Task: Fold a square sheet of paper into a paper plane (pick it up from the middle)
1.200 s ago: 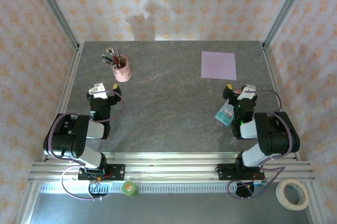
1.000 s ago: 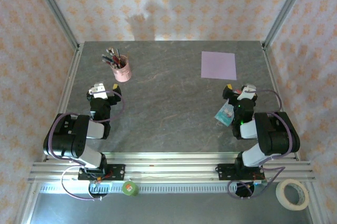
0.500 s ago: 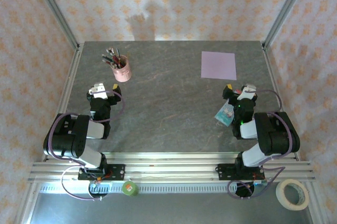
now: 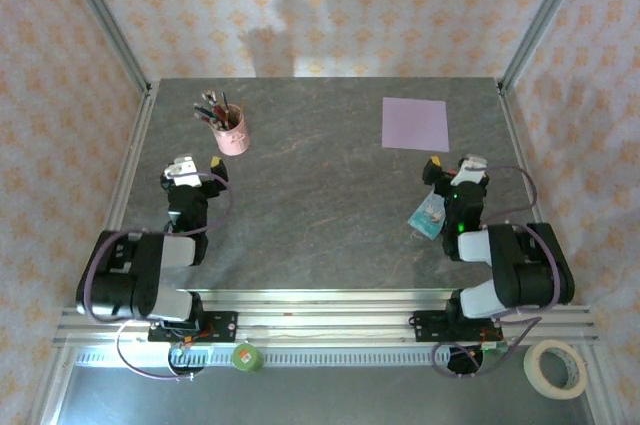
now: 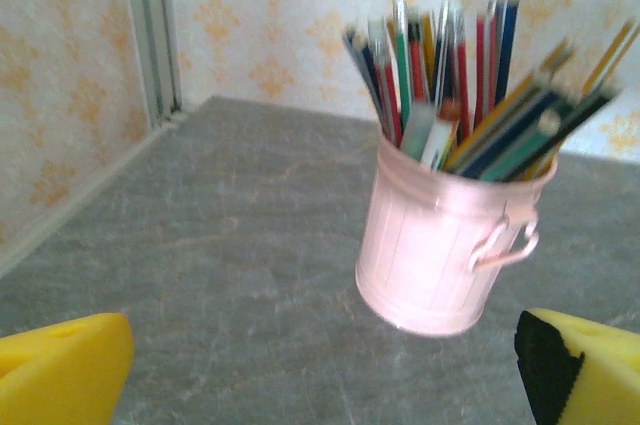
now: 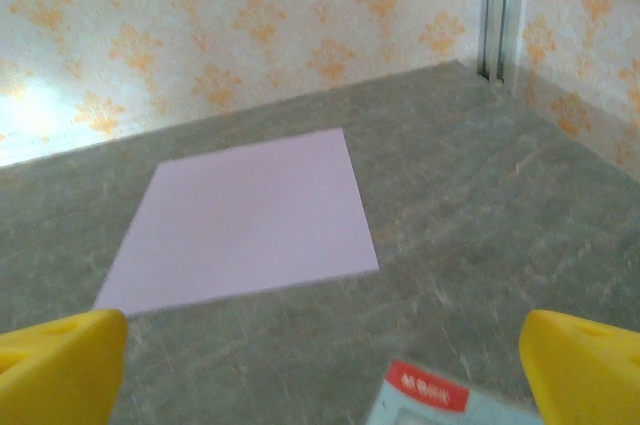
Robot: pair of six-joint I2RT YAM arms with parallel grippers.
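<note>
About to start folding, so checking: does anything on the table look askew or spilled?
The square sheet of paper lies flat, the pen cup stands upright, nothing spilled. Only the small teal-and-white packet lies askew beside the right arm.

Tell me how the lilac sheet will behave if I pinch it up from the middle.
The sheet lies flat on the table with no raised edge, so it will probably slide before it lifts. It looks thin and uncreased, so it is likely floppy, drooping either side of a middle pinch.
</note>
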